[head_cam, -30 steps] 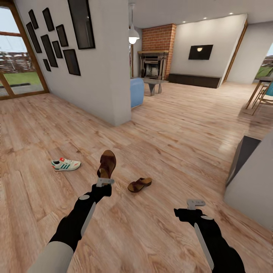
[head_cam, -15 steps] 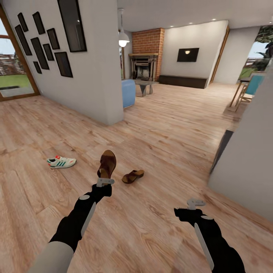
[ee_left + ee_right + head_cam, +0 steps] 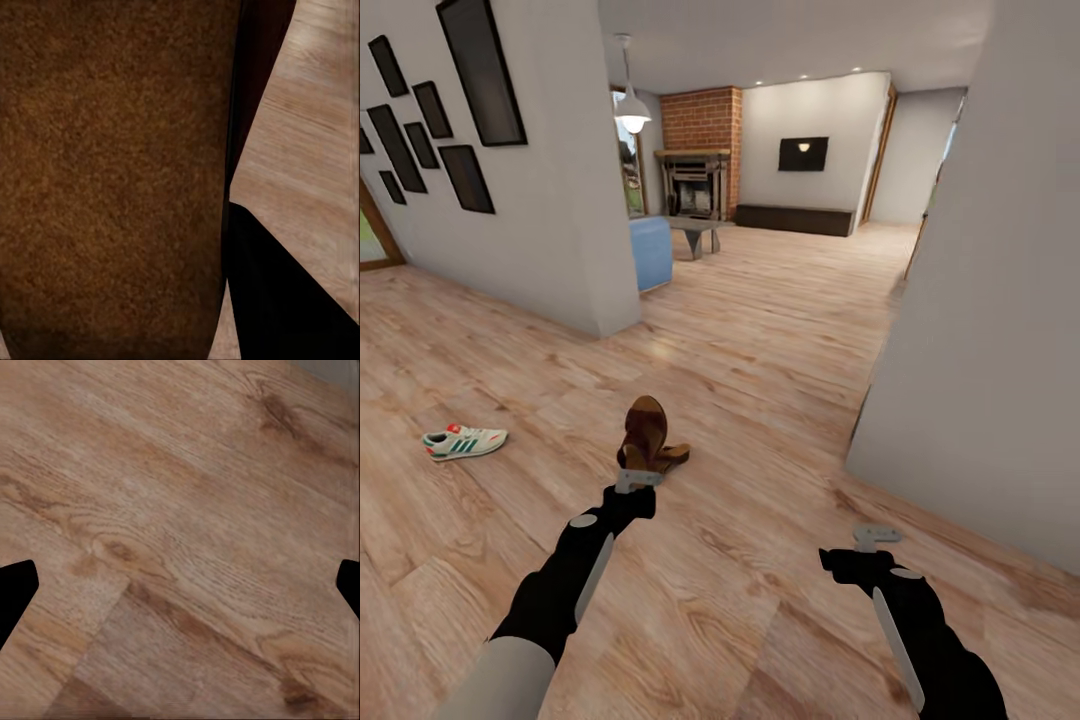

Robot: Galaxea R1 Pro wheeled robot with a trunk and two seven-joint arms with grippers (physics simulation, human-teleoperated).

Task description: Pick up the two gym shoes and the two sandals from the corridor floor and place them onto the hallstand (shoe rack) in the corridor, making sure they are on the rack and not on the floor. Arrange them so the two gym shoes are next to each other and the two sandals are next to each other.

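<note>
My left gripper is shut on a dark brown sandal, held upright above the corridor floor. Its brown surface sits close in the left wrist view. The other sandal lies on the floor just beyond, partly hidden by the held one. One white gym shoe with green stripes lies on the floor to the far left. My right gripper hangs open over bare planks, with nothing between its fingertips. The hallstand is out of view.
A large grey-white wall block stands close on the right. A white wall corner with black picture frames juts out on the left. Beyond it are a blue armchair and a brick fireplace.
The camera has swung right, so the whole scene has slid left and the right wall has come closer. Both arms keep their pose, and the left gripper still holds the sandal.
</note>
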